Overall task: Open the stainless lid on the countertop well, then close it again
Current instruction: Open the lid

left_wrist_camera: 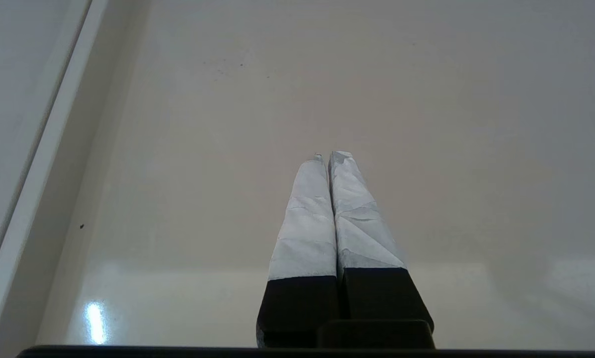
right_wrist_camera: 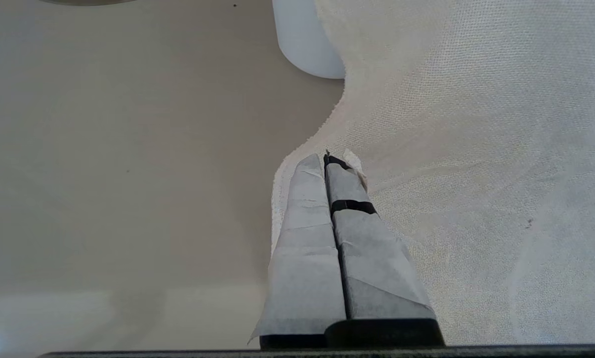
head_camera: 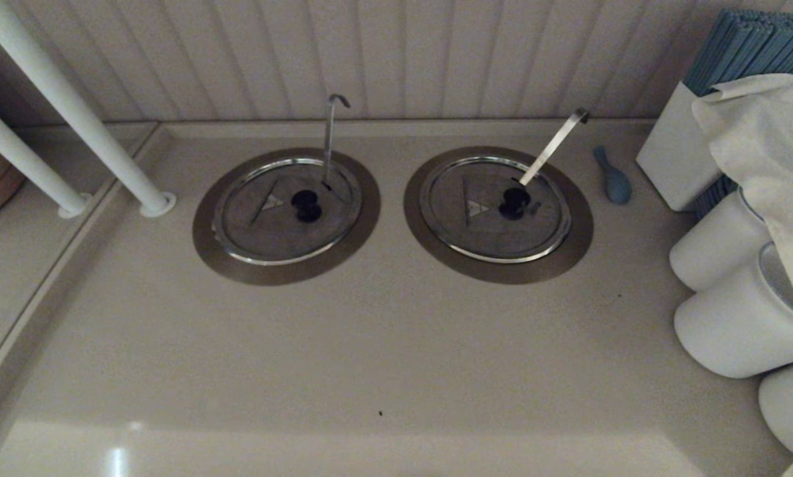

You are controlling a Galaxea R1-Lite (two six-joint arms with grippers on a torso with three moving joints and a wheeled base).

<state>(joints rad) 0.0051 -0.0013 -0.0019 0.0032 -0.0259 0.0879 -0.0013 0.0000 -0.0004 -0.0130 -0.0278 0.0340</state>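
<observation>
The stainless lid (head_camera: 283,209) is seen lying flat and closed over the countertop well (head_camera: 286,217) on the left of the counter (head_camera: 383,344), beside its twin lid (head_camera: 495,209); the thin hooked rod (head_camera: 330,136) is seen rising through it; the left tool (left_wrist_camera: 328,157) and the right tool (right_wrist_camera: 333,160) are both held closed above the counter, the right one beside a white cloth (right_wrist_camera: 476,149).

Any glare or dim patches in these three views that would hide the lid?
Head view: dim and evenly lit; the stainless lid reads clearly, with glare only on the near counter. Left wrist view: a small glare spot on the counter beside the shut left tool. Right wrist view: bright white cloth behind the shut right tool.
</observation>
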